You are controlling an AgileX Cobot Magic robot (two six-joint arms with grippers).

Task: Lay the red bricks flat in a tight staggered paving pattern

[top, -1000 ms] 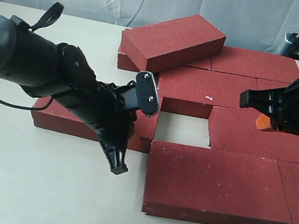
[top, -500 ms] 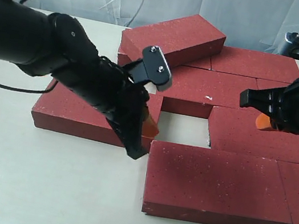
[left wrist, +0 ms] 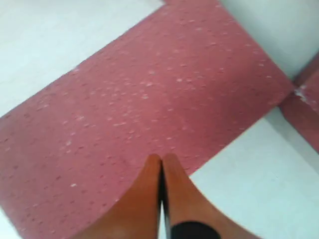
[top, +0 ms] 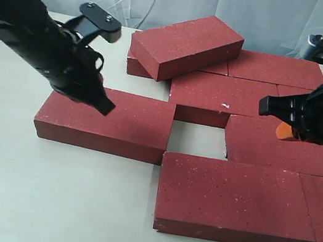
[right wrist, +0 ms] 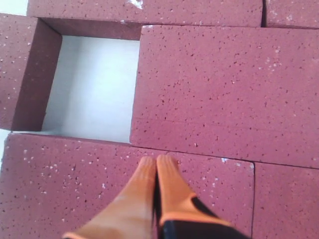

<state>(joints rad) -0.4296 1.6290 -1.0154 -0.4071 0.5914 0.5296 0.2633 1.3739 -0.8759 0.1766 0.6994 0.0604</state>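
Hovering, left end effector and right end effector are closed.

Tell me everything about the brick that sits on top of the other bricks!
The top brick is a dark red, box-shaped block with tiny pale speckles. It looks rough and dull, like baked clay. It seems whole, with straight edges. It lies crooked at the back of the pile, resting on the bricks underneath instead of fitting flat into the pattern. Nothing else touches it.
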